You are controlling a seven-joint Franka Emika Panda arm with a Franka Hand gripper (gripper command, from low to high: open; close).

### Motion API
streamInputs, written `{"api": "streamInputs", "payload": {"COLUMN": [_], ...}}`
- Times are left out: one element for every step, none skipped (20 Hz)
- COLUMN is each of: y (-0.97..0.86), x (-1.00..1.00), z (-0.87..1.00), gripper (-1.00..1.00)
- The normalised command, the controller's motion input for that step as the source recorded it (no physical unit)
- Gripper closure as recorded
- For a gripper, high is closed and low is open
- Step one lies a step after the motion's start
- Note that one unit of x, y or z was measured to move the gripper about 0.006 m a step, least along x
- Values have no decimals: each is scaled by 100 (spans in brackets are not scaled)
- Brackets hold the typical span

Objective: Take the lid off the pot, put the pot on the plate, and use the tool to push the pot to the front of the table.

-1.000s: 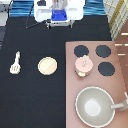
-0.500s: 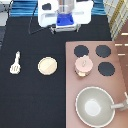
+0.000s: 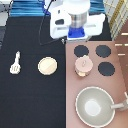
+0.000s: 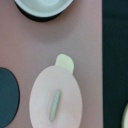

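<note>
Pink pot (image 3: 77,70) on brown stove top (image 3: 70,85), lid (image 3: 83,65) on it, knob up. Tool (image 3: 75,34) hanging above, toward exterior view's top from pot, touching nothing; open. Tan plate (image 3: 48,65) on black counter (image 3: 30,95), toward exterior view's left of pot. Cream spatula (image 3: 15,62) farther left, past plate. Grey sink (image 3: 95,105) near pot, toward exterior view's bottom. Wrist view: lid (image 4: 55,102) close below.

The gripper (image 3: 76,33) moved from the far edge of the table (image 3: 30,95) rightward and nearer, above the far end of the stove counter (image 3: 70,75), closer to the pot (image 3: 83,66).
</note>
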Motion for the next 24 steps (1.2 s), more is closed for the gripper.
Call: {"api": "streamInputs", "payload": {"y": [50, 45, 37, 32, 28, 26, 25, 28, 28, 29, 30, 31, 31, 31, 32, 37, 40, 43, 41, 41, 40, 39, 35, 36], "x": [41, 41, 36, 38, 36, 39, 40, 40, 39, 37, 33, 30, 25, 20, 16, 14, 10, 6, 0, 0, 0, 0, -6, -4], "z": [-56, -55, -58, -56, -57, -53, -52, -51, -51, -53, -54, -55, -55, -56, -55, -49, -43, -33, -28, -23, -15, -13, -15, -15], "gripper": [-100, -100, -100, -100, -100, -100, -100, -100, -100, -100, -100, -100, -100, -100, -100, -100, -100, -100, -100, -100, -100, -100, -100, 100]}}
